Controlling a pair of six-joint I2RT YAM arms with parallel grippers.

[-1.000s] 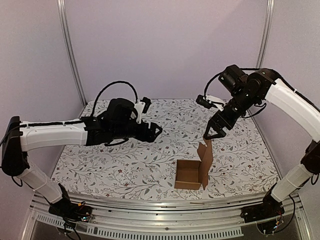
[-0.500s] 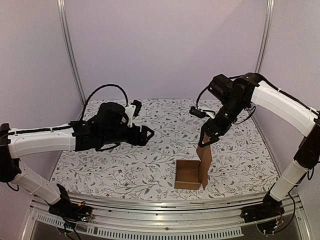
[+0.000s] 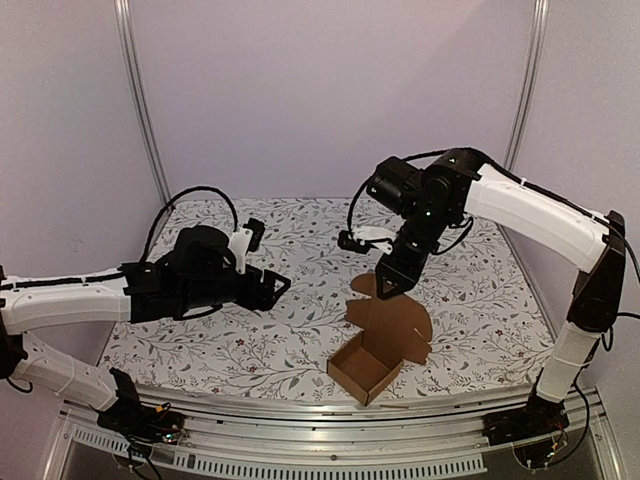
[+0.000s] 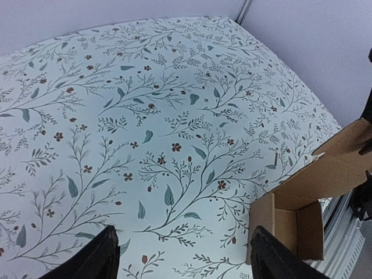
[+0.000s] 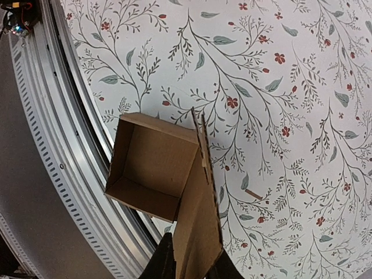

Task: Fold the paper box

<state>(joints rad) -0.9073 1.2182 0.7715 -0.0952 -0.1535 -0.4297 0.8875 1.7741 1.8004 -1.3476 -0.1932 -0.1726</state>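
Paper box location: on the table, close to the near edge and slightly right of centre. It is plain brown cardboard, partly formed into an open tray. The tray opening faces up, and one corner points toward the aluminium rail along the table front. A wide lid flap with a rounded outline rises from the far side of the tray and leans away from it.

Right gripper: positioned at the upper edge of the lid flap. In the right wrist view the flap passes edge-on between the two fingers of the gripper, which close against both of its faces. The right gripper is clamped on the flap of the paper box. The tray interior is visible beyond it, with the rail on the left of that view.

Left gripper: suspended above the floral tablecloth on the left half of the table, well apart from the box. In the left wrist view both fingers of the gripper stand wide apart with nothing between them. The box appears at the lower right of that view, with its flap slanting upward.
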